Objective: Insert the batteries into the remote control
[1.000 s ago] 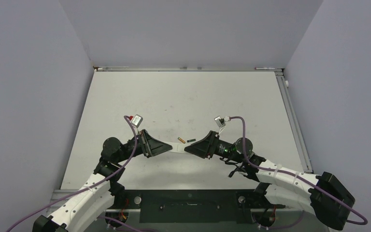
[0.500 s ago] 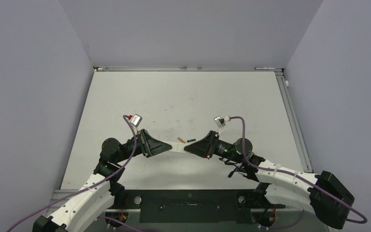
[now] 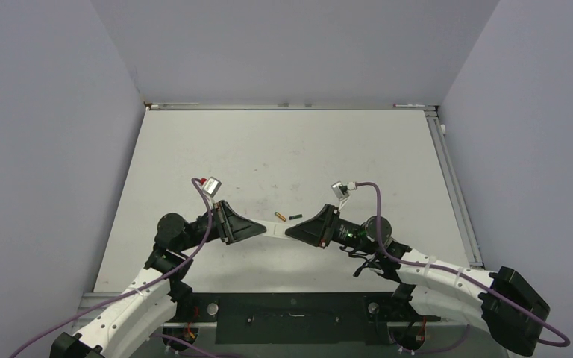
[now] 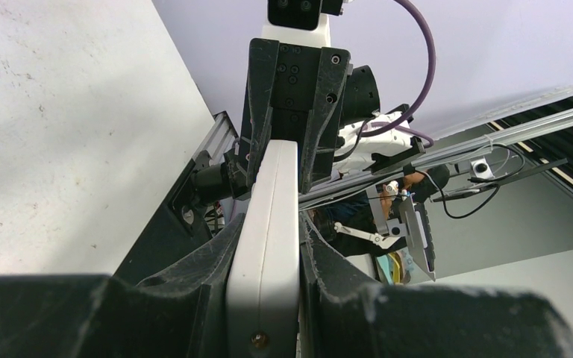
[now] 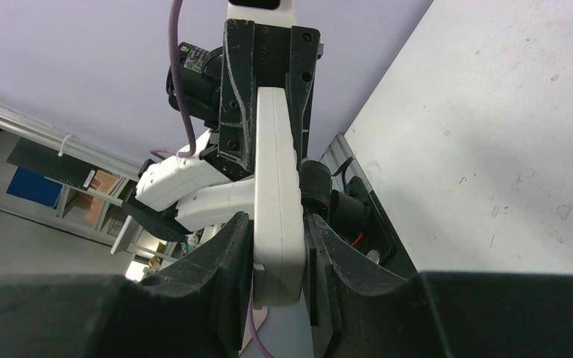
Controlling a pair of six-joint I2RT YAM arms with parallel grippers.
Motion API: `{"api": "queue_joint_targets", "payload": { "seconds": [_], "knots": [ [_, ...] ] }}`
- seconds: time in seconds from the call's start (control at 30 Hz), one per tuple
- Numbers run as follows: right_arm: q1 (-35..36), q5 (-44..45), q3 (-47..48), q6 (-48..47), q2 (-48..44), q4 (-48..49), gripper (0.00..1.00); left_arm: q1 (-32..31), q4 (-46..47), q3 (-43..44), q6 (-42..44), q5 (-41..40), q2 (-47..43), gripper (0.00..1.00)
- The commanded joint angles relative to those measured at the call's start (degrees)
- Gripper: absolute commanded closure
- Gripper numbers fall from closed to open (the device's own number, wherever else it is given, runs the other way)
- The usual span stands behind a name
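The left end effector [image 3: 258, 225] and the right end effector [image 3: 289, 232] point at each other over the near-middle of the table [image 3: 283, 149]. Each is closed down onto one end of the white remote control [image 3: 274, 230], fingers pressed against both its sides, so the remote control bridges the gap between them. Just beyond it on the table lie the yellow-gold battery [image 3: 279, 216] and the dark green battery [image 3: 295, 217], roughly end to end and slightly apart
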Motion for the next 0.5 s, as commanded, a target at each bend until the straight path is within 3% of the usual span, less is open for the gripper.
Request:
{"api": "queue_joint_targets", "payload": {
  "seconds": [0.0,0.47],
  "knots": [
    [0.01,1.34,-0.44,-1.21,-2.46,3.01,0.88,0.51,2.06,0.26,0.26,-0.64,-0.33,1.0],
    [0.05,2.09,-0.79,-2.08,-5.73,-1.04,0.84,0.45,1.06,1.2,0.82,-0.71,-0.19,1.0]
  ]
}}
